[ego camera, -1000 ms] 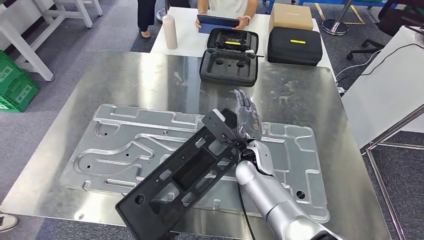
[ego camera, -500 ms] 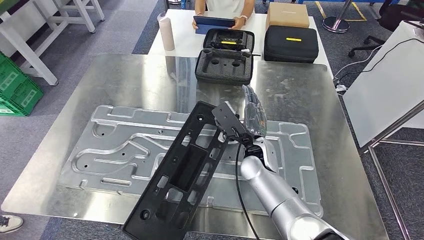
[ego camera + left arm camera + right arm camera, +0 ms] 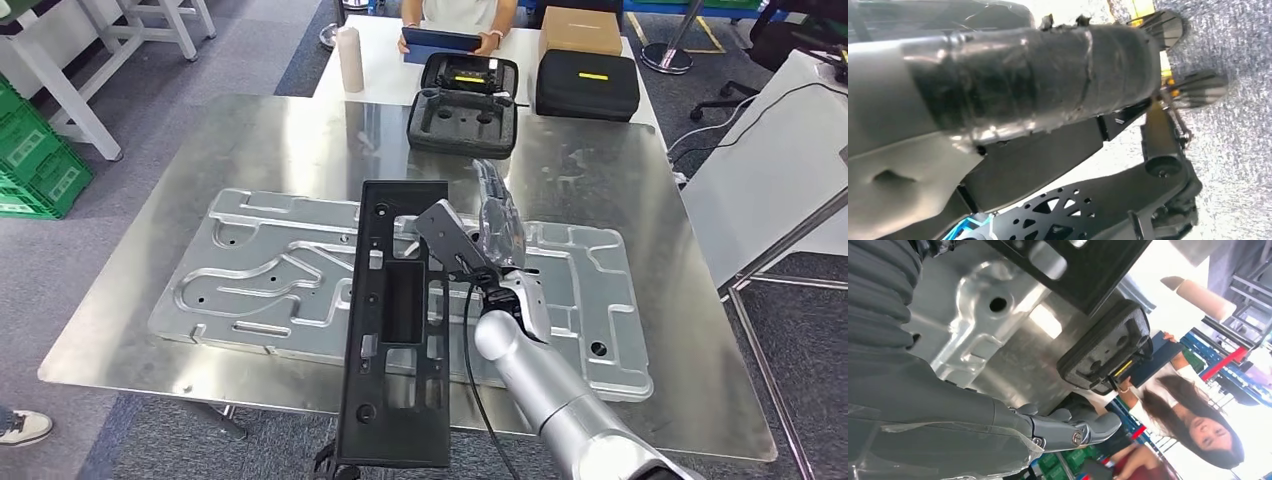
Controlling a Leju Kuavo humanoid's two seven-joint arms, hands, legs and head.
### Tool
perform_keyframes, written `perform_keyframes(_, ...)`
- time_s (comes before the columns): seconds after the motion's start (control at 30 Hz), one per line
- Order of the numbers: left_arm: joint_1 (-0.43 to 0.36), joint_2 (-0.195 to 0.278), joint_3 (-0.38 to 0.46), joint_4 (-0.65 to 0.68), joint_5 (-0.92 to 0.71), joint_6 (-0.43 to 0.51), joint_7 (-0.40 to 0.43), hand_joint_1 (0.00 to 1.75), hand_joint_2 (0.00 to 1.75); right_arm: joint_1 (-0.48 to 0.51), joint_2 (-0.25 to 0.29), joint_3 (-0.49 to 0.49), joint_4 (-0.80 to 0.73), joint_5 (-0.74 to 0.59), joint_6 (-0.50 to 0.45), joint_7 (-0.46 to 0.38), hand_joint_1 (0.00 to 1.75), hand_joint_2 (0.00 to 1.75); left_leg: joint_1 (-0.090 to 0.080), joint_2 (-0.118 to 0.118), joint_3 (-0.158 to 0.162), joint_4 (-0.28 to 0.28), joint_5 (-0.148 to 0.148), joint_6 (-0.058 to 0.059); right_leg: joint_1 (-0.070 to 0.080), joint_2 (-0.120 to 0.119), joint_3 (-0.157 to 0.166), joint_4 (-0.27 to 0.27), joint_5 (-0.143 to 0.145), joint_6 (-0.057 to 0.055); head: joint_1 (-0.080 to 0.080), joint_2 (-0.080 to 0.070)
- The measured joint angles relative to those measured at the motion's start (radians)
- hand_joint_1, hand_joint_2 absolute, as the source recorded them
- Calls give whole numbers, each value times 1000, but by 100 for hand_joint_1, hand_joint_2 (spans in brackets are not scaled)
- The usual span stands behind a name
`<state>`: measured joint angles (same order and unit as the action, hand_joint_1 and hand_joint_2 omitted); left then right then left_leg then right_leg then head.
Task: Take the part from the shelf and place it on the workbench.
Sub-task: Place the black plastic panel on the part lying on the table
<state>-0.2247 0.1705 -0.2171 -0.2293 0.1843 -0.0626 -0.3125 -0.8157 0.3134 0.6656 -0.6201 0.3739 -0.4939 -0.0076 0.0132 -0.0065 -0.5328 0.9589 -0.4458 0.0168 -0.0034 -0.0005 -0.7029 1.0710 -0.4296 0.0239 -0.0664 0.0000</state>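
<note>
A long black plastic part (image 3: 395, 330) with several cut-outs hangs over the machined aluminium plate (image 3: 270, 280) on the steel workbench (image 3: 250, 140). It runs lengthwise away from me, its near end past the bench's front edge. My right hand (image 3: 492, 235) is at the part's right side, fingers stretched along it. The right wrist view shows the part's underside (image 3: 1083, 265) above the plate (image 3: 973, 315). In the left wrist view my left hand (image 3: 1023, 75) is a taped grey bulk, and I cannot tell how its fingers lie.
Behind the bench, a white table carries an open foam-lined case (image 3: 465, 105), a closed black case (image 3: 587, 85), a cardboard box (image 3: 580, 25) and a beige cylinder (image 3: 350, 58). A person's hands hold a tablet (image 3: 445, 38) there. Green crates (image 3: 35, 160) stand at the left.
The black part has swung from a diagonal to lie lengthwise, its far end now pointing away from me. My right hand is still beside it. The camera has shifted slightly.
</note>
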Motion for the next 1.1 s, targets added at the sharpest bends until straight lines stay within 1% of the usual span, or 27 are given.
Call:
perform_keyframes(0.03,-1,0,0,0,0,0,0,0,0,0,0,1,-1,0,0,0,0,175,0,1,-14,0,10,2,-1,0,-24,77,-52,5,2,0)
perform_keyframes(0.07,-2,-1,0,0,0,0,0,0,0,2,-1,2,-1,0,0,0,0,175,0,1,-28,1,21,3,-2,0,-42,151,-91,9,2,0)
perform_keyframes(0.1,-2,-1,0,0,0,0,1,0,0,3,-2,3,-2,-1,0,0,0,175,0,2,-42,1,31,3,-3,0,-48,200,-110,10,2,0)
perform_keyframes(0.13,-3,-1,0,0,0,0,2,0,0,4,-4,4,-2,-3,-1,0,0,175,0,2,-55,1,41,2,-3,0,-35,211,-107,8,2,0)
perform_keyframes(0.17,-4,-2,0,0,1,0,3,0,0,4,-5,5,-2,-7,-2,0,0,175,-1,2,-68,1,51,0,-2,0,-2,184,-89,4,2,0)
perform_keyframes(0.2,-6,-2,0,0,1,0,3,0,0,3,-5,6,-4,-12,-4,-1,0,175,-1,1,-78,1,60,-2,-2,0,49,123,-69,-2,2,0)
perform_keyframes(0.27,-8,-2,0,-1,4,0,3,0,0,-1,-5,7,-12,-24,-8,-4,0,175,-4,1,-94,1,77,-9,3,0,164,-31,-56,-18,1,0)
perform_keyframes(0.3,-8,-2,0,-2,5,1,3,0,0,-4,-4,8,-17,-30,-10,-6,0,175,-5,1,-97,-1,86,-15,6,0,200,-86,-58,-24,0,0)
perform_keyframes(0.33,-8,-2,0,-2,7,2,3,0,0,-6,-5,8,-20,-35,-12,-6,0,175,-5,2,-99,-4,95,-21,8,0,217,-115,-62,-30,-1,0)
perform_keyframes(0.4,-6,-2,0,-2,8,3,4,0,0,-7,-7,9,-23,-45,-14,-6,0,175,-4,3,-101,-14,109,-34,8,-2,211,-131,-46,-40,-2,0)
perform_keyframes(0.43,-6,-1,0,-2,8,3,5,0,0,-7,-8,9,-25,-48,-15,-5,0,175,-3,3,-105,-8,96,-39,7,-4,206,-138,-34,-47,-3,0)
perform_keyframes(0.47,-6,0,0,-2,9,3,6,0,0,-7,-8,10,-27,-49,-15,-4,0,175,-3,3,-115,16,64,-43,5,-6,199,-145,-20,-53,-4,0)
perform_keyframes(0.5,-7,1,0,-3,9,3,6,0,0,-7,-8,10,-29,-50,-15,-4,0,175,-3,3,-128,62,15,-45,3,-8,190,-149,-8,-58,-5,0)
perform_keyframes(0.57,-9,1,0,-3,9,3,8,0,0,-6,-9,14,-32,-50,-15,-3,0,175,-3,3,-157,199,-82,-49,4,-8,165,-149,14,-62,-7,0)
perform_keyframes(0.6,-9,1,0,-3,9,3,9,0,0,-4,-10,16,-32,-51,-15,-2,0,175,-3,3,-161,256,-102,-51,5,-8,150,-148,25,-62,-8,0)
perform_keyframes(0.63,-9,2,0,-4,9,3,10,0,0,-2,-11,19,-32,-51,-16,-2,0,175,-2,3,-152,286,-98,-52,5,-8,135,-146,35,-61,-8,0)
perform_keyframes(0.67,-8,2,0,-4,9,4,10,0,0,0,-12,21,-32,-52,-16,-2,0,175,-2,3,-128,281,-77,-53,5,-8,119,-143,45,-60,-8,0)
perform_keyframes(0.73,-4,3,0,-4,9,4,7,0,0,1,-13,24,-33,-53,-17,-2,0,175,-1,4,-39,177,-36,-53,5,-7,91,-133,62,-54,-9,0)
perform_keyframes(0.77,-2,4,0,-4,9,4,6,0,0,0,-13,25,-35,-54,-18,-2,0,175,-1,3,12,104,-38,-50,6,-6,79,-125,69,-50,-9,0)
perform_keyframes(0.8,0,6,0,-4,9,3,4,0,0,0,-14,25,-37,-54,-19,-2,0,175,-2,2,49,45,-48,-45,7,-6,70,-119,76,-45,-10,0)
perform_keyframes(0.83,2,7,0,-4,9,2,3,0,0,-1,-14,25,-39,-55,-20,-3,0,175,-4,1,70,8,-61,-39,8,-6,64,-115,84,-39,-11,0)
perform_keyframes(0.9,7,9,0,-4,9,1,5,0,0,1,-15,26,-41,-58,-21,-4,0,175,-5,1,68,-9,-59,-24,8,-7,56,-115,99,-27,-11,0)
perform_keyframes(0.93,8,8,0,-4,9,1,6,0,0,2,-16,27,-41,-59,-21,-4,0,175,-4,3,60,-8,-50,-17,7,-5,50,-109,91,-20,-10,0)
perform_keyframes(0.97,8,7,0,-4,9,1,7,0,0,2,-17,27,-41,-60,-21,-4,0,175,-2,4,49,-9,-38,-9,5,-4,38,-84,64,-14,-8,0)
perform_keyframes(1.0,7,5,0,-4,9,1,7,0,0,2,-19,27,-41,-61,-21,-4,0,175,1,5,36,-9,-26,-3,4,-3,20,-39,20,-7,-6,0)
perform_keyframes(1.07,6,4,0,-4,9,1,8,0,0,3,-22,28,-41,-66,-21,-4,0,175,0,6,4,-9,-1,2,1,-2,-22,103,-81,3,-2,0)
perform_keyframes(1.1,5,4,0,-4,9,1,8,0,0,5,-24,28,-41,-68,-21,-4,0,175,0,6,-12,-9,11,2,1,-2,-34,166,-107,6,-2,0)
